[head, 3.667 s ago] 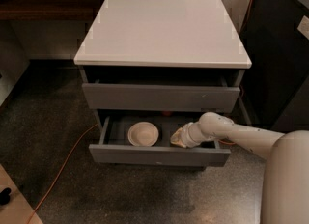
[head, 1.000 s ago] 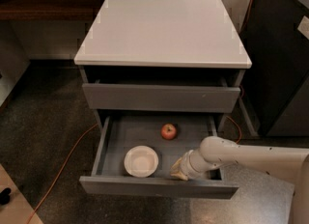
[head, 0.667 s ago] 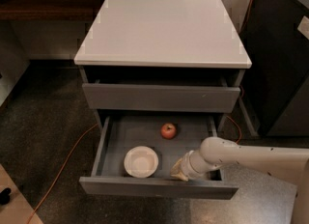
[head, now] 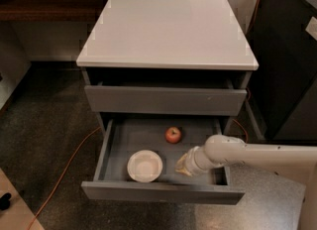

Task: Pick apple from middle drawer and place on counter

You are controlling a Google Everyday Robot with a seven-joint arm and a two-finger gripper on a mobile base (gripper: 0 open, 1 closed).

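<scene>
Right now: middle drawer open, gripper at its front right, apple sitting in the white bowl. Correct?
No. The camera view shows the apple on the floor of the middle drawer, behind the white bowl and apart from it. The drawer is open and the gripper is at its front right.

No readable text, label or number shows.

Smooth matt counter [head: 166,30]; smooth plastic end effector [head: 182,165] inside middle drawer [head: 163,192].

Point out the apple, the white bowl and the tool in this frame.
apple [head: 173,135], camera view, centre of the fruit.
white bowl [head: 131,166], camera view, left rim.
tool [head: 184,165], camera view, its tip, inside the open middle drawer [head: 133,135].
</scene>
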